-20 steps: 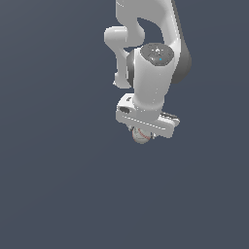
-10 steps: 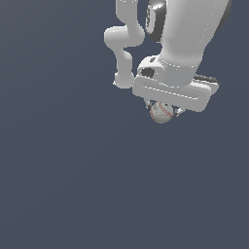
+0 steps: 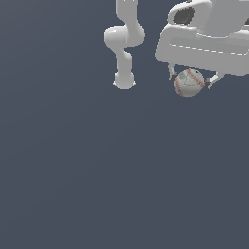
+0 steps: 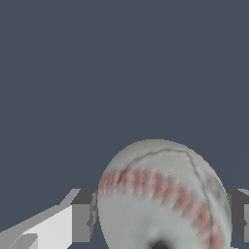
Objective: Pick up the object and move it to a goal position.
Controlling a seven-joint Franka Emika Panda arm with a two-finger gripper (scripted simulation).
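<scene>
Baseball [image 4: 163, 199] sits clamped between both fingers [image 4: 82, 216] of the gripper [image 3: 190, 81], pads touching its sides, red stitching visible. In the exterior view it hangs beneath the hand at about 1 o'clock, with the arm base [image 3: 124, 80] farther back at 12 o'clock on the dark floor [image 3: 97, 170].

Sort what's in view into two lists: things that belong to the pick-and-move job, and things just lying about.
Belongs to the job:
- small off-white baseball with curved red stitching, clamped between the fingers
- white end effector, shut on that baseball

Just lying about:
- nothing loose; only the plain dark grey-blue floor and the white robot base
</scene>
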